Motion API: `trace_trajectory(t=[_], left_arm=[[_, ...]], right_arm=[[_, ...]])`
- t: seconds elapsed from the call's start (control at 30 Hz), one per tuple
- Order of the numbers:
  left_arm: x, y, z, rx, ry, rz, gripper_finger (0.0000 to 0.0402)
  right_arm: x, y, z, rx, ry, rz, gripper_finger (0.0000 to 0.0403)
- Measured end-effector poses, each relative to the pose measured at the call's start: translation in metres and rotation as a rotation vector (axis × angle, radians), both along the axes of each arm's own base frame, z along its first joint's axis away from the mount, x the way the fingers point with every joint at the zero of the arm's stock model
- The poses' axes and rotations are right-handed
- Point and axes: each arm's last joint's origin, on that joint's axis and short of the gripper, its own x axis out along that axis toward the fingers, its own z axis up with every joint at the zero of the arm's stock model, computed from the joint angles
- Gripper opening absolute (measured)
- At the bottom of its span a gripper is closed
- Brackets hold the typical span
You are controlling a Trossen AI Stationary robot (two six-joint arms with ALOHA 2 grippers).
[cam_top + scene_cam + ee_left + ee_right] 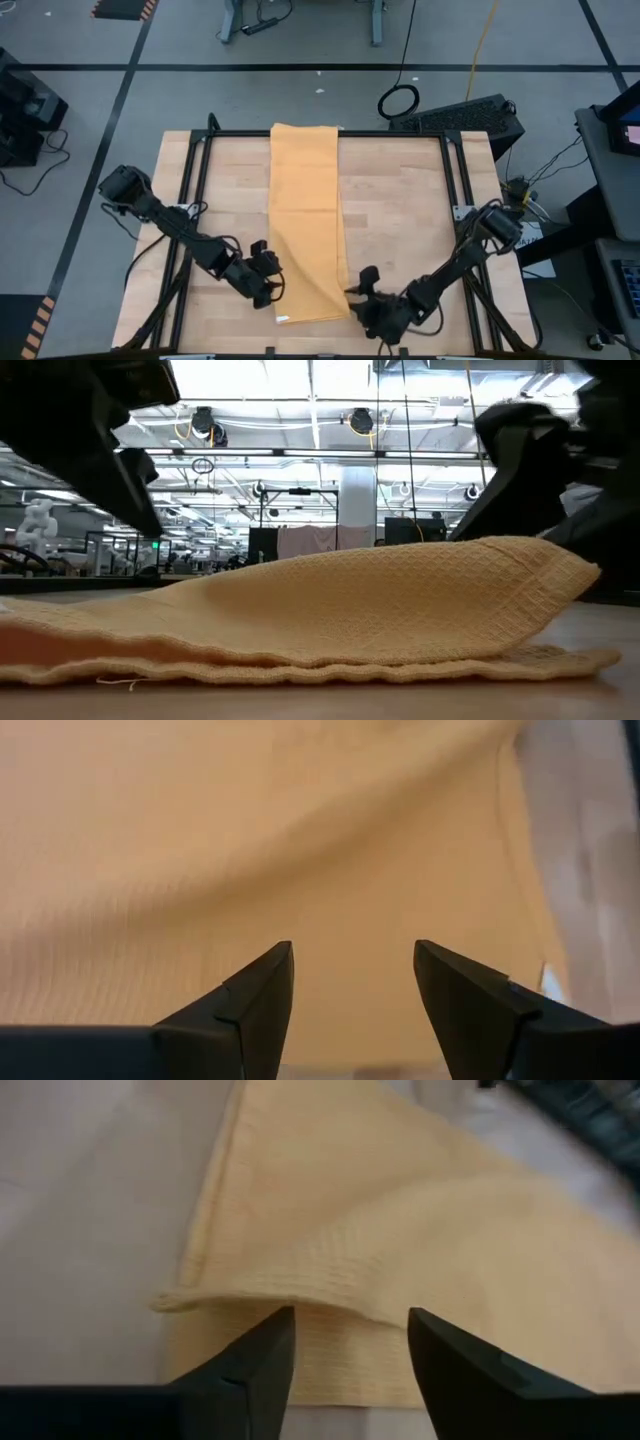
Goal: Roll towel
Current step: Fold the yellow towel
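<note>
We see the towel lying as a long folded strip down the middle of the table, running from twelve o'clock at the far edge to six o'clock near the front. The left gripper sits at its seven o'clock corner, fingers spread with cloth only in front of them, nothing pinched. The right gripper sits at five o'clock, also parted, its tips at a lifted flap of the hem (it looks let go of, not held).

We judge the cloth soft, light and limp, with a waffle weave that should grip itself rather than slide; it will sag and wrinkle if taken at one point. We would take both near corners at once, so the roll starts straight.

The overhead view gives the whole strip and its small white tag. The table-level view best shows stacked layers and a raised hump. The wrist views show the finger gaps.
</note>
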Motion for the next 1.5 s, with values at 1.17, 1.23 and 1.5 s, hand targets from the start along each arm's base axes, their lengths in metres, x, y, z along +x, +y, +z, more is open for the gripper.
trace_trajectory(t=[1.17, 1.23, 1.5], left_arm=[[-0.036, -0.055, -0.047, 0.029, -0.001, 0.130, 0.0214], [-0.038, -0.057, -0.040, 0.006, -0.018, 0.120, 0.0214], [-0.039, -0.065, -0.026, -0.059, -0.111, 0.119, 0.0214]], right_arm=[[0.025, 0.018, 0.025, 0.173, -0.050, 0.164, 0.0058], [0.024, 0.020, 0.025, 0.142, -0.018, 0.164, 0.0083], [0.015, 0.012, 0.019, -0.060, 0.108, 0.100, 0.0167]])
